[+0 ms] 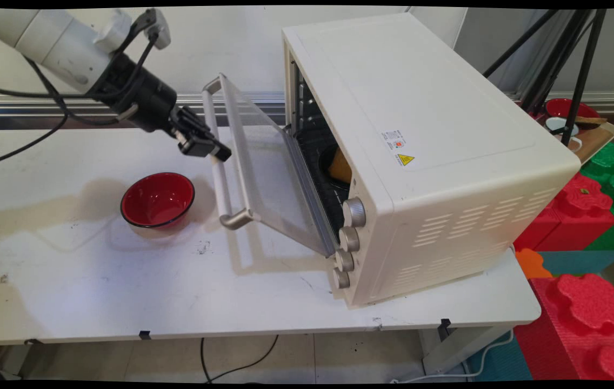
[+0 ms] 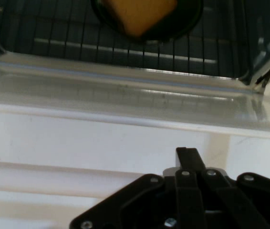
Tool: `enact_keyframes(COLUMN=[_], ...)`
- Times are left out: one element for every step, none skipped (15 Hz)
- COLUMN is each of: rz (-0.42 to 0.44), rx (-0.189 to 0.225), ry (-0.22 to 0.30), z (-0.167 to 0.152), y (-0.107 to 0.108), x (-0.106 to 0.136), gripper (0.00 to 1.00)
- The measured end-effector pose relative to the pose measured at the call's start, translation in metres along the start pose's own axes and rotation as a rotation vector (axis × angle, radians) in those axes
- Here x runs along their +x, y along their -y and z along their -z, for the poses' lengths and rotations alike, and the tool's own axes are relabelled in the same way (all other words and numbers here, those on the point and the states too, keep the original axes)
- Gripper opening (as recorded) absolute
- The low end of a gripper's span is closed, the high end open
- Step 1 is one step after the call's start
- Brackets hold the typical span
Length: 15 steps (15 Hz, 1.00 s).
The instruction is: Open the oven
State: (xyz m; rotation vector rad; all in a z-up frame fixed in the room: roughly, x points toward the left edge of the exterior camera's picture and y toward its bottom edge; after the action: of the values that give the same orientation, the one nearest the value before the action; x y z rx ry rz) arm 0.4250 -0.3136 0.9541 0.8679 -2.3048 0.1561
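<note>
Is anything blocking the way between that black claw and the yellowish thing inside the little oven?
The half-open glass door stands between them. The end effector is at the door's handle, on its outer side, while the yellow item sits in a dark dish on the oven's rack.

The orange food (image 2: 140, 16) on the oven's rack (image 2: 77, 38) is cut off, perhaps bread.

I see a white table (image 1: 96, 292) against a pale wall (image 1: 220, 38), tiled floor (image 1: 339, 356) beneath, red and green foam blocks (image 1: 588, 313) and a black tripod (image 1: 572, 59) to its right.
</note>
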Motion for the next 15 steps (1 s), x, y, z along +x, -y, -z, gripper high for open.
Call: enact_keyframes(rz=[0.002, 0.004, 0.006, 0.009, 0.010, 0.011, 0.012, 0.013, 0.014, 0.014, 0.015, 0.016, 0.016, 0.016, 0.016], rx=[-0.001, -0.001, -0.002, -0.002, -0.002, -0.003, -0.003, -0.004, -0.005, -0.005, -0.006, -0.007, -0.007, -0.007, -0.007], ry=[0.008, 0.017, 0.026, 0.034, 0.040, 0.047, 0.052, 0.060, 0.065, 0.071, 0.078, 0.085, 0.090, 0.097, 0.103], z=[-0.001, -0.003, -0.004, -0.006, -0.007, -0.008, -0.010, -0.011, -0.013, -0.014, -0.017, -0.019, -0.021, -0.024, -0.026], y=[0.000, -0.001, -0.001, -0.002, -0.002, -0.002, -0.002, -0.003, -0.003, -0.003, -0.004, -0.004, -0.004, -0.005, -0.005], x=[-0.005, -0.010, -0.015, -0.020, -0.023, -0.027, -0.030, -0.034, -0.038, -0.041, -0.045, -0.049, -0.052, -0.056, -0.060], gripper=[0.00, 0.00, 0.00, 0.00, 0.00, 0.00, 0.00, 0.00, 0.00, 0.00, 0.00, 0.00, 0.00, 0.00, 0.00])
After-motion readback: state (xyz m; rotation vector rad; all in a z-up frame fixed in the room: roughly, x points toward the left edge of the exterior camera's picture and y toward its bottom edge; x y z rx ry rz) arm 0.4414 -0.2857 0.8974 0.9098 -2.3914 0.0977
